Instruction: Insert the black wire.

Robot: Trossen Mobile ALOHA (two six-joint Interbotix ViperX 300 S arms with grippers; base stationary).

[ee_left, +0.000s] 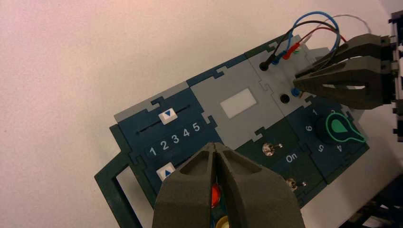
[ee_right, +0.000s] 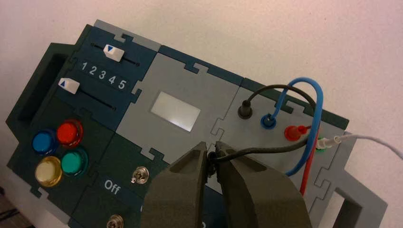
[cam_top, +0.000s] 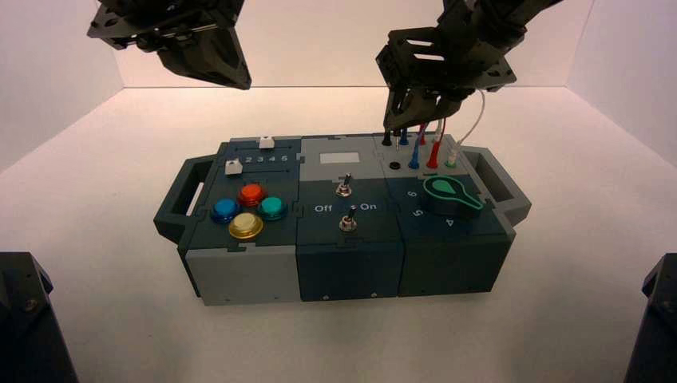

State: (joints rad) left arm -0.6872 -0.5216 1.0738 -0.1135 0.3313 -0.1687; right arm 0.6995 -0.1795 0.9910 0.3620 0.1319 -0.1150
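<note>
The box (cam_top: 335, 271) sits on the worktop (cam_top: 263, 343), its two sliders and four round buttons on the robot's left, the wire sockets and the green-rimmed knob (cam_top: 449, 191) on the right. The left gripper (ee_left: 214, 147) is idle over the box's left side, its jaws closed on nothing. The right gripper (ee_right: 212, 152) is the one at work, above the box's right part, its jaws narrow and pinched on the loose plug of the black wire (ee_right: 280, 149).

That wire arches from its other plug (ee_right: 244, 110), which already stands in the far-row socket nearest the grey panel's pale window (ee_right: 176, 111), and runs back to the jaws beside the loops of the blue lead (ee_right: 319, 102) and the red lead (the arcs cross, so a snag seems possible).

The relation that matters: the held plug has to come over the empty black socket (ee_left: 284, 99), in the near row next to the blue plug, with its long axis upright to the panel. The right arm is plainly the nearer one. What seems called for is a small alignment, then a straight push down; a tilted plug could catch the socket's rim. Whether the bare pin points squarely down, I cannot tell.
</note>
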